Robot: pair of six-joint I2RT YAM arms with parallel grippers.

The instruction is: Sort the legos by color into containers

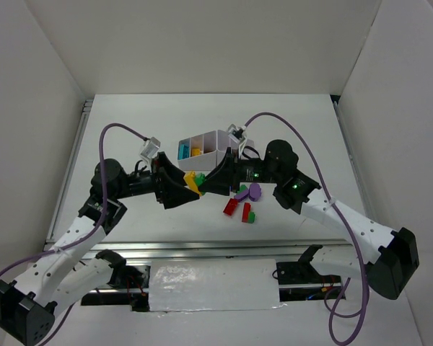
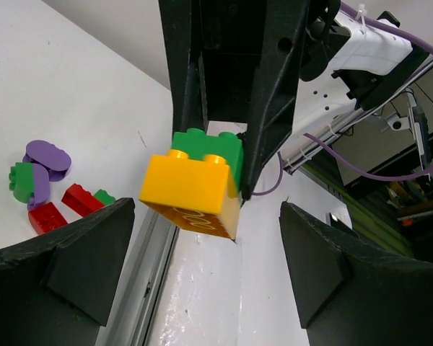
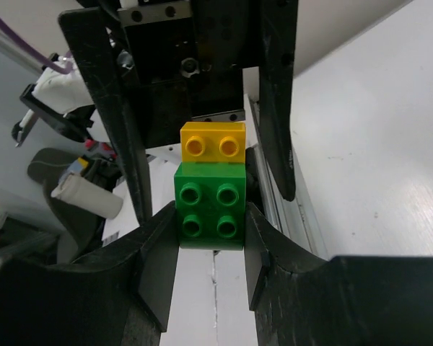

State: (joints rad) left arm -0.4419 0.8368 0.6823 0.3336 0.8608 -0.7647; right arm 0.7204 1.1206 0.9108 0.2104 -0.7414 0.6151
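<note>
A green brick [image 3: 209, 209] with a yellow brick [image 3: 213, 144] stuck to it hangs above the table between both grippers [image 1: 196, 180]. My right gripper [image 3: 210, 216] is shut on the green brick's sides. My left gripper [image 2: 207, 209] is open; its fingers [image 3: 123, 130] flank the yellow brick [image 2: 195, 191] without touching it. The white divided tray [image 1: 215, 157] stands just behind, with a light blue brick [image 1: 183, 150] and a yellow brick [image 1: 195, 151] inside. Loose purple [image 1: 254, 191], red [image 1: 231, 207] and red-and-green [image 1: 247, 214] bricks lie right of the grippers.
The loose bricks also show in the left wrist view: purple [image 2: 47, 155], green with purple [image 2: 25, 184], red [image 2: 47, 216]. A metal rail [image 1: 216, 249] runs along the table's near edge. White walls enclose the table on three sides.
</note>
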